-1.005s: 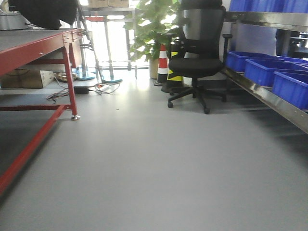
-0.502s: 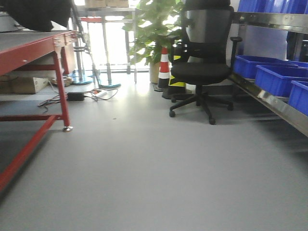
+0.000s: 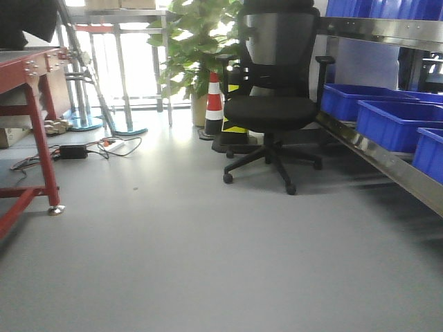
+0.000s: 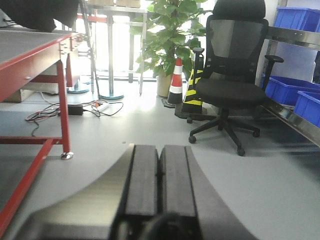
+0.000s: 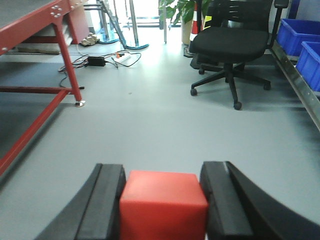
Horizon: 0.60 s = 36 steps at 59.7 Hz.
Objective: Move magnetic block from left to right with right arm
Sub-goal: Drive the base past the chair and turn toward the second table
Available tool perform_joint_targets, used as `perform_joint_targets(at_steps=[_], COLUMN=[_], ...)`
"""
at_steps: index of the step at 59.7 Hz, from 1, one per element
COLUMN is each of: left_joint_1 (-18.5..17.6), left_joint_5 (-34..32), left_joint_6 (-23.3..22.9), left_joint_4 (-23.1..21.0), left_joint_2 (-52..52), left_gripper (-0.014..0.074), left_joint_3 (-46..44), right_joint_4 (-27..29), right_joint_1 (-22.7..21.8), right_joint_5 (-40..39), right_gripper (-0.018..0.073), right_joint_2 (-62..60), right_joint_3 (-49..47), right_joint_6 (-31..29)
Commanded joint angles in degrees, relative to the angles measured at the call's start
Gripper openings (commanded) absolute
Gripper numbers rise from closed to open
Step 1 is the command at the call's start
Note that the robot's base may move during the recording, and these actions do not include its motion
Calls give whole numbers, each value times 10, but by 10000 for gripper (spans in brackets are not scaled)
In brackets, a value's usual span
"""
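As right fingers [image 5: 102, 205] grip it, the magnetic block [image 5: 163, 205] looks plain red.

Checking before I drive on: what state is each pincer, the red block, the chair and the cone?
Right pincer: shut on the magnetic block.
Magnetic block: gripped from both sides, off the floor.
Left pincer: shut, empty.
Office chair: upright, unoccupied.
Traffic cone: upright.
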Motion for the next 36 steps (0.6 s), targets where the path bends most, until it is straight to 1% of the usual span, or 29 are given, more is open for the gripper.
perform_joint_targets(at_steps=[1,36], left_joint_1=[-2,-2], left_joint_5=[-51,-51], left_joint_6=[-2,-2], left_joint_4=[0,0], left_joint_2=[-8,-8], left_gripper=[-116,-116], left_joint_3=[6,6], right_joint_4=[-7,-7], right_joint_1=[-2,-2], right_joint_5=[-48,-48], right_gripper=[120,120], right_joint_2=[5,5], right_joint_3=[-16,-16], right_joint_6=[-6,-6])
